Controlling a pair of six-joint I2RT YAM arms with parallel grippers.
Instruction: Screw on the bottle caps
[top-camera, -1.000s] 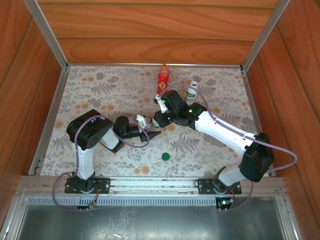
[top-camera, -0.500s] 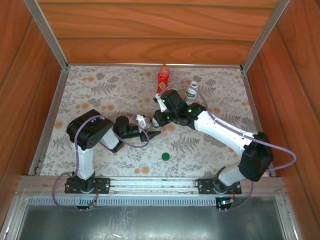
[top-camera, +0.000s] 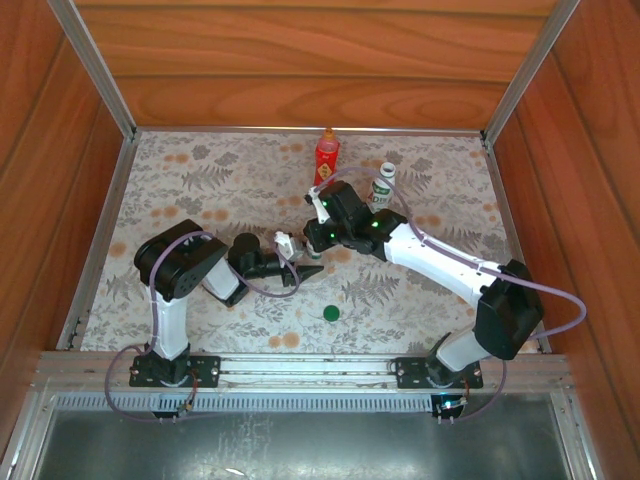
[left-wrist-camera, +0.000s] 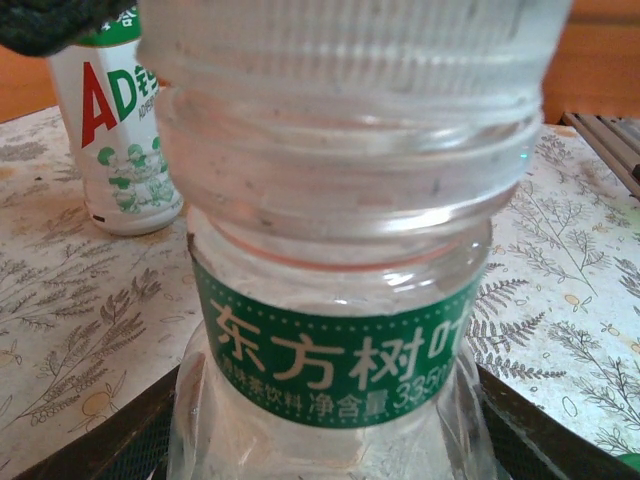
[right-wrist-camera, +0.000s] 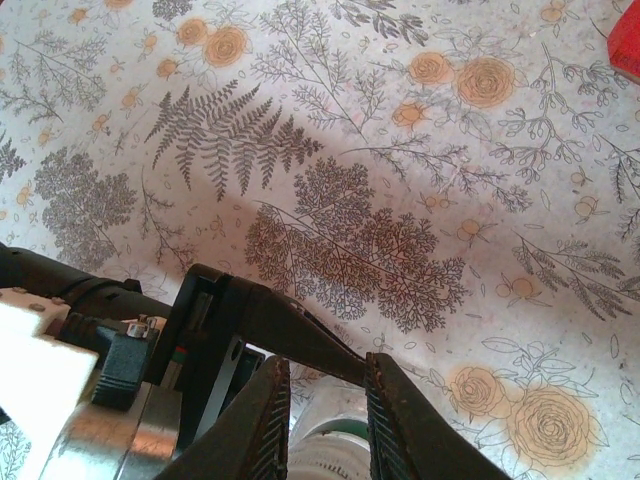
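The clear bottle (left-wrist-camera: 330, 300) with a green label stands upright, my left gripper (left-wrist-camera: 330, 445) shut on its lower body, dark fingers (left-wrist-camera: 545, 435) at both sides. A ribbed clear cap (left-wrist-camera: 350, 50) sits on its neck. My right gripper (right-wrist-camera: 325, 420) comes down from above, its ribbed fingers (right-wrist-camera: 262, 425) pressed to either side of that cap (right-wrist-camera: 325, 465). In the top view both grippers meet mid-table, left (top-camera: 303, 267) and right (top-camera: 314, 240). The red bottle (top-camera: 326, 155) and the white bottle (top-camera: 383, 185) stand behind them. The white bottle (left-wrist-camera: 115, 150) also stands upright beyond the clear one.
A loose green cap (top-camera: 331, 312) lies on the floral cloth in front of the grippers. Wooden walls and metal rails (top-camera: 100, 90) close in the table at the back and sides. A corner of the red bottle (right-wrist-camera: 625, 45) is at the upper right.
The right gripper's jaws have narrowed onto the clear bottle's cap and its arm has shifted slightly left. The left arm and bottle have stayed put.
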